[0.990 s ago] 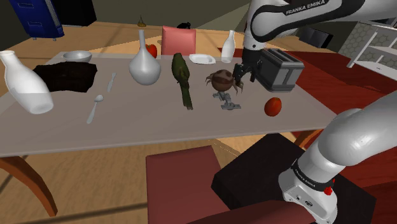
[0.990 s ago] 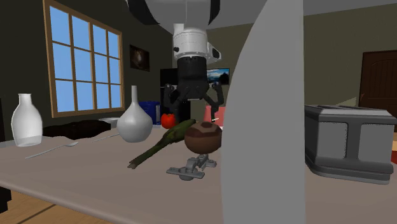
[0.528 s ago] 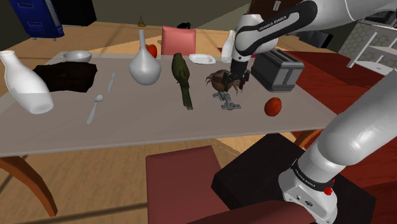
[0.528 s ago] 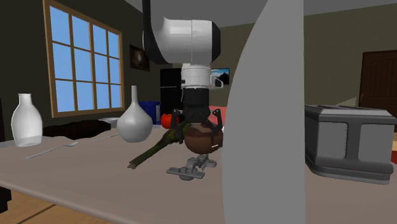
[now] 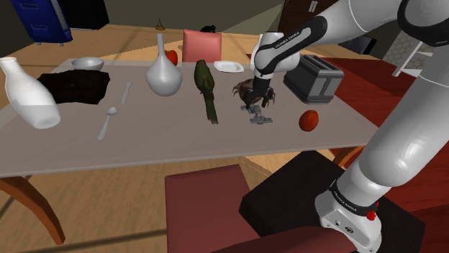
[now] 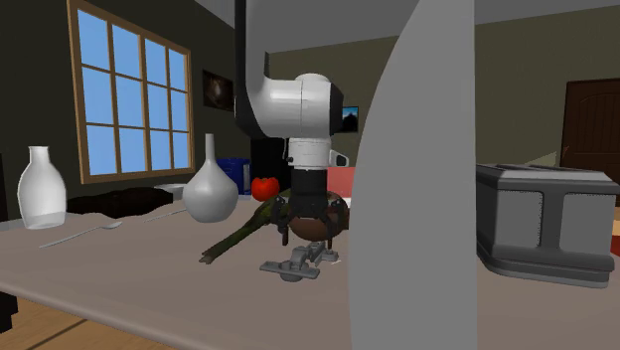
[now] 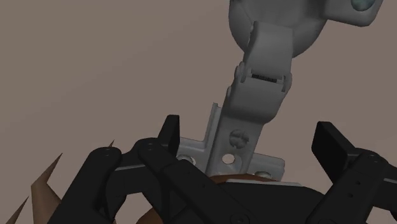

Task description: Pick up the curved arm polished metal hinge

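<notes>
**Item: grey metal hinge on desk, claw released above it**

Hinge [image 5: 259,115]: grey metal, a curved arm joined to a flat plate with screw holes. It is lying flat on the pale desk [image 5: 158,140], near the edge closest to the stand. In the shoulder view it is sitting between a green parrot figure [image 5: 206,88] to the left and a red fruit [image 5: 309,120] to the right. A brown ball [image 5: 247,90] with a spiky fringe is standing just behind it, and a grey toaster [image 5: 314,76] is standing further back to the right.

Claw [image 5: 257,103]: black, pointing down and hanging just above the hinge, close against the brown ball. It is released. In the wrist view its fingers [image 7: 168,130] are standing wide apart with the hinge plate between them, clasping nothing.

Also on the desk: a white vase [image 5: 164,74] is standing left of the parrot figure.
</notes>
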Motion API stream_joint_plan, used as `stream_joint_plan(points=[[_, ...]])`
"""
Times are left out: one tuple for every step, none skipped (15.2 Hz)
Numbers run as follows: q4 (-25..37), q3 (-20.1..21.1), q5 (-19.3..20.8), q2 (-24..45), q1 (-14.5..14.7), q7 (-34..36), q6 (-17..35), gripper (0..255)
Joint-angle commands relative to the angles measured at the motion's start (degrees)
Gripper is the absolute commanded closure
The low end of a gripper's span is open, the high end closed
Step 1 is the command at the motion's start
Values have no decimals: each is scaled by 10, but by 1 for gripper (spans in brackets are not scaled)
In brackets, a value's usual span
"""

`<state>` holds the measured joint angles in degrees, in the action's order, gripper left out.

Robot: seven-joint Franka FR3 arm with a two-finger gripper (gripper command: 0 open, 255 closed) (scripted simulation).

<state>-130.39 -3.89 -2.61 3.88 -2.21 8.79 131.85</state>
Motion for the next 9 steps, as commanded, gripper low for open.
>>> stream_joint_plan(points=[[-5,-1,-2,15,-1,-2,17,0],[-7,0,-3,20,-1,-3,24,0],[-9,0,-4,26,-1,-3,32,0],[-10,0,-4,29,-2,-4,36,0],[-10,0,-4,29,-2,-4,36,0],[-7,0,-3,27,-1,-3,31,255],[-4,0,-3,27,-1,-3,28,255],[-2,-1,-3,27,-3,-6,25,255],[3,1,-4,32,-1,-2,25,255]])
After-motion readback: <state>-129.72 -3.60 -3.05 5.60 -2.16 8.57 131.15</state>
